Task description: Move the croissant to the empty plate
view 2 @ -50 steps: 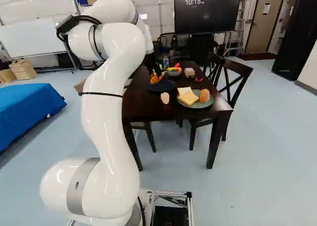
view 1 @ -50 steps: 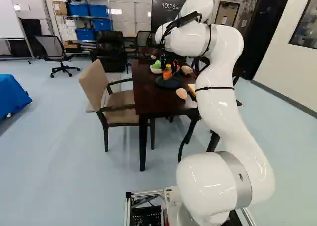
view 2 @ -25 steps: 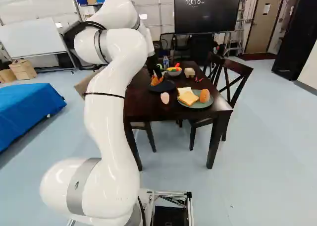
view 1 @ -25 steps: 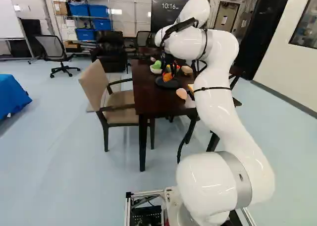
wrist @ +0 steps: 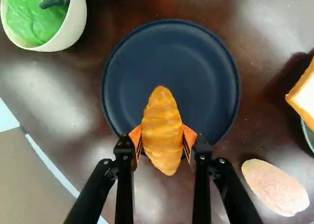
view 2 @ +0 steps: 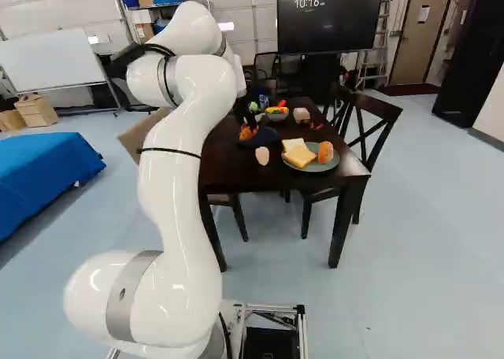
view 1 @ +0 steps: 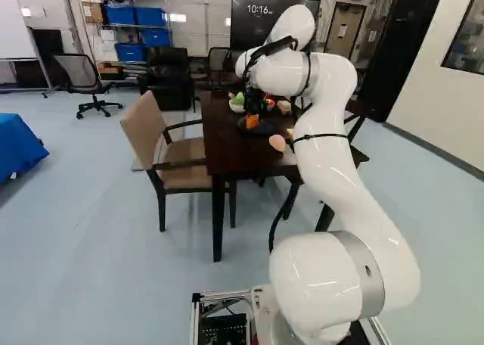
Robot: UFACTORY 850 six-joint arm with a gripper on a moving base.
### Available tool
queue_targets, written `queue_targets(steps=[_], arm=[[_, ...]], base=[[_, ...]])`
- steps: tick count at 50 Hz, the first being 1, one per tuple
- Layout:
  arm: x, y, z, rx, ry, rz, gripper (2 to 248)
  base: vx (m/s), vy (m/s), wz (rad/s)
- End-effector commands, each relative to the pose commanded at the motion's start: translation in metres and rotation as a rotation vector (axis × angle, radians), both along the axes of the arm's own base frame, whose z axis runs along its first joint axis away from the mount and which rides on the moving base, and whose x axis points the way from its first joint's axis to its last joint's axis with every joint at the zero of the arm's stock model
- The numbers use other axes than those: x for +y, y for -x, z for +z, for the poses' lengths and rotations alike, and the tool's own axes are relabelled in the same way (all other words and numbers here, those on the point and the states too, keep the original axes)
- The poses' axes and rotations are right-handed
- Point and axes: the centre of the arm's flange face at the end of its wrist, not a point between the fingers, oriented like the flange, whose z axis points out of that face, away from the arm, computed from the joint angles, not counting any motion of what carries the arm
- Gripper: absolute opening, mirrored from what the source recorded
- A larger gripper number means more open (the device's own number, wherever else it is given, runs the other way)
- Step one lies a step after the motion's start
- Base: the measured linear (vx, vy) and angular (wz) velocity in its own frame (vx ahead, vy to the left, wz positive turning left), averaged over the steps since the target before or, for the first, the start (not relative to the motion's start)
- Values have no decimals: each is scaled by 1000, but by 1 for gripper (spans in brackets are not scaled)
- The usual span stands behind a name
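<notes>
The arm (view 1: 327,144) has reached lower since the earlier frames, and its gripper (view 1: 253,113) has carried the croissant (wrist: 162,135) down and a little to the left in the left base view; the base has stayed put. The gripper (wrist: 162,137) is closed on the croissant — one orange pad (wrist: 188,135) against each side. The croissant lies over the near part of the dark blue plate (wrist: 171,62), its near end past the rim in the wrist view; whether it touches the plate cannot be told. On the brown table (view 2: 236,176), a white bowl (wrist: 77,20) of green food sits far left of that plate. A pale pink oval (wrist: 274,187) rests near and to the right of it. Further right stands a green plate (view 2: 321,168) with bread slices (view 2: 298,153) and an orange-brown roll (view 2: 325,152) — the roll is rightmost.
</notes>
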Motion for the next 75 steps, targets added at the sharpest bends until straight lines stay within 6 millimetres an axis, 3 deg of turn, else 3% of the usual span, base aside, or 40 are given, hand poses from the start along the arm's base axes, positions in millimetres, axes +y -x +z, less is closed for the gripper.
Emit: queue_targets(steps=[21,22,27,28,32,33,37,38,55,75], arm=[[0,-1,-4,5,0,0,120],[0,-1,-4,5,0,0,140],[0,-1,-4,5,0,0,140],[0,-1,-4,5,0,0,172],[0,-1,-4,5,0,0,172],[0,-1,-4,5,0,0,205],[0,-1,-4,5,0,0,205],[0,-1,-4,5,0,0,240],[0,-1,-3,3,0,0,247],[-7,17,24,-8,0,-9,247]], base=[[0,0,0],[0,0,0],[0,0,0],[0,0,0],[0,0,0],[0,0,0],[0,0,0],[0,0,0],[0,0,0],[0,0,0]])
